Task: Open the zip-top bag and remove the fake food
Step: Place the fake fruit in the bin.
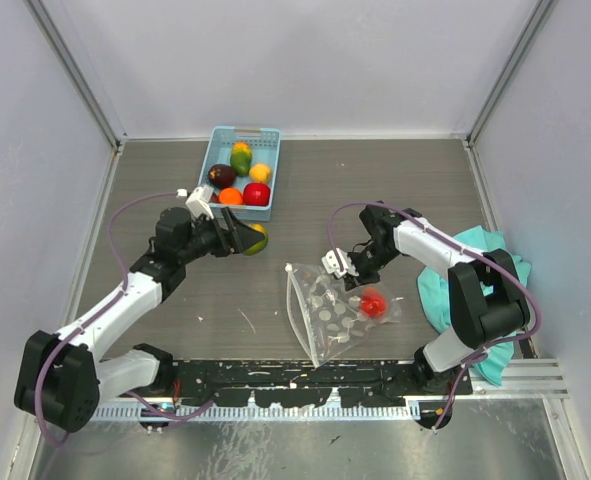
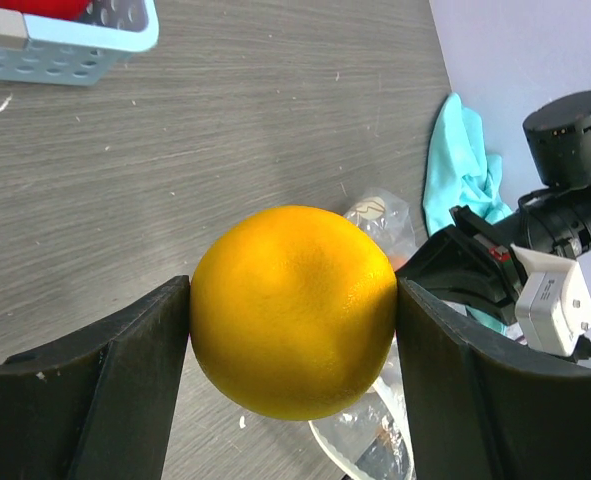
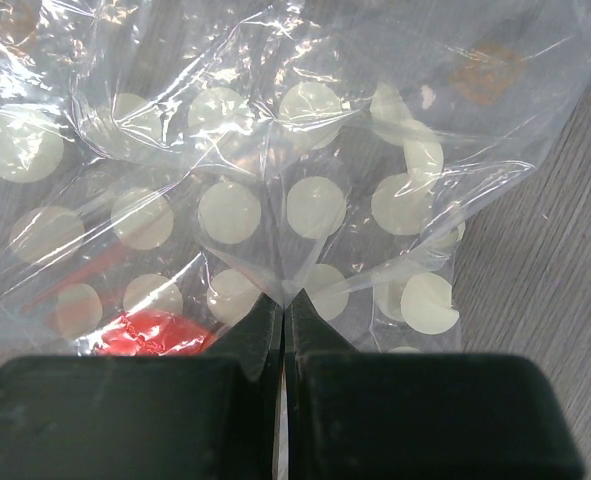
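Most of the fake food (image 1: 256, 193) was seen already gathered in the blue basket (image 1: 245, 131) at upper centre. A yellow-orange fruit (image 2: 293, 310) was clamped in the left gripper (image 1: 237, 237), just below the basket. One red piece (image 1: 373, 303) was left inside the zip-top bag (image 1: 320, 315), lower centre, whose film was pinched by the closed right gripper (image 3: 285, 320).

In the left wrist view the top-left corner cuts off the basket (image 2: 75, 50), and the yellow-orange fruit (image 2: 293, 310) covers most of the zip-top bag (image 2: 375, 215) behind it. From the right wrist the bag runs past the top and left edges. A red piece (image 3: 150, 335), perhaps a tomato, sits half hidden behind the right gripper (image 3: 287, 312). From above, the right arm (image 1: 445, 255) covers part of the teal cloth (image 1: 490, 245).
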